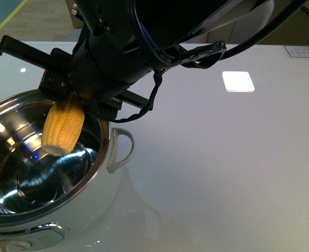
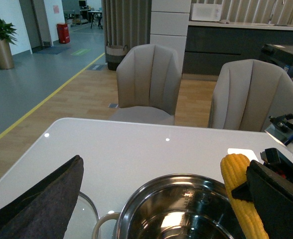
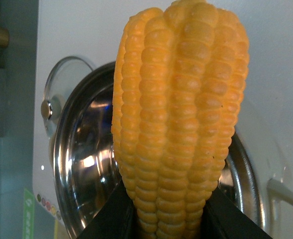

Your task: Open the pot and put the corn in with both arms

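Right arm (image 1: 160, 31) dangles the corn (image 1: 63, 128) over the open pot (image 1: 86, 197).

The arm reaches in from the upper right and stretches left across the white counter (image 1: 223, 157). Its wrist is bent so the right claw (image 1: 73, 100) points downward above the pot's far rim. That claw is clamped tight on the cob's upper end. The cob's long axis runs close to vertical, tipped slightly, with the free blunt end pointing down into the steel interior. The pot sits at the near left, its loop handle (image 1: 124, 149) facing right. The glass lid (image 2: 84, 221) is off, just beside the rim. Both grey fingers (image 2: 42, 201) of the left claw show, spread wide apart and holding nothing.
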